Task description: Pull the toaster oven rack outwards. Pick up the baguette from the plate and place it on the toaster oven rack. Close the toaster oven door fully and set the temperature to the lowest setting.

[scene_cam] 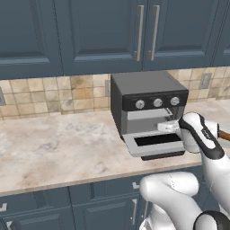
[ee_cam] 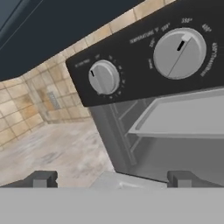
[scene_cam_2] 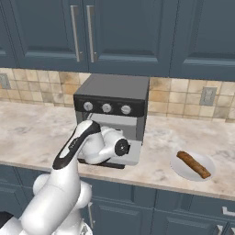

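The toaster oven [scene_cam: 139, 87] stands on the counter against the tiled wall, and its door [scene_cam: 155, 141] is folded down flat in front. My gripper [scene_cam: 164, 127] hovers at the right side of the oven mouth, just above the door; in the hand view my gripper [ee_cam: 111, 179] is open with nothing between its fingertips [ee_cam: 41, 178]. The toaster oven rack [ee_cam: 183, 118] sits inside the cavity, ahead and to the right of the fingers. The baguette [scene_cam_2: 193, 164] lies on the plate [scene_cam_2: 181, 170] to the right of the oven, apart from the gripper.
Three silver knobs [scene_cam: 157, 102] line the black control strip; two knobs [ee_cam: 179, 52] show close above the hand. Blue wall cabinets [scene_cam_2: 119, 32] hang above the oven. The marble counter [scene_cam: 54, 143] stretches left. My own arm [scene_cam_2: 78, 147] stands before the oven.
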You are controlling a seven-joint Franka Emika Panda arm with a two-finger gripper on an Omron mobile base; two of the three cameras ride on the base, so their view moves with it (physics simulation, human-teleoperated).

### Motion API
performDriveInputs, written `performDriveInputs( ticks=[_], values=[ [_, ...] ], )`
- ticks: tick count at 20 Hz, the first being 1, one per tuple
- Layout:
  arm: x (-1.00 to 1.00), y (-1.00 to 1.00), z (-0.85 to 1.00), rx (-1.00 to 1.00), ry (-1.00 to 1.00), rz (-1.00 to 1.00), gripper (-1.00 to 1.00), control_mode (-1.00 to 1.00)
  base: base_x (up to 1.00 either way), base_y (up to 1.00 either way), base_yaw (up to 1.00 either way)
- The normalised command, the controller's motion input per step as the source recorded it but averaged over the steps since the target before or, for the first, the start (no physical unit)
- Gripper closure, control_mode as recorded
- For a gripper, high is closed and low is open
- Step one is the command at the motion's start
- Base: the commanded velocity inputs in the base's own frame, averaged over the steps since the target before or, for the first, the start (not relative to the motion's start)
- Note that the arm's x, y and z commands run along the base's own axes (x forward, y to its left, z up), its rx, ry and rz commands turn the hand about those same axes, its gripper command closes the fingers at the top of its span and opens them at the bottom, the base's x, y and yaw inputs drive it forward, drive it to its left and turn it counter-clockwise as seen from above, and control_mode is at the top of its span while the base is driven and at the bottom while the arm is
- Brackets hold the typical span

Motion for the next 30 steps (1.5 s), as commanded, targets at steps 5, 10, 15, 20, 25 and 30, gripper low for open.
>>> performDriveInputs(
  ticks=[5,10,15,20,25,30],
  values=[
    [0.29,0.0,0.0,0.04,-0.12,0.0,-1.0,-1.0,0.0,0.0,0.0],
    [0.18,0.0,0.0,0.0,-0.09,0.0,-1.0,-1.0,0.0,0.0,0.0],
    [0.13,-0.02,0.0,0.0,-0.11,0.0,-1.0,-1.0,0.0,0.0,0.0],
    [0.11,-0.15,0.0,0.0,-0.13,0.0,-1.0,-1.0,0.0,0.0,0.0],
    [0.12,-0.15,0.0,0.0,-0.06,0.0,-1.0,-1.0,0.0,0.0,0.0],
    [0.23,-0.19,0.0,0.0,0.0,0.0,-1.0,-1.0,0.0,0.0,0.0]
  ],
)
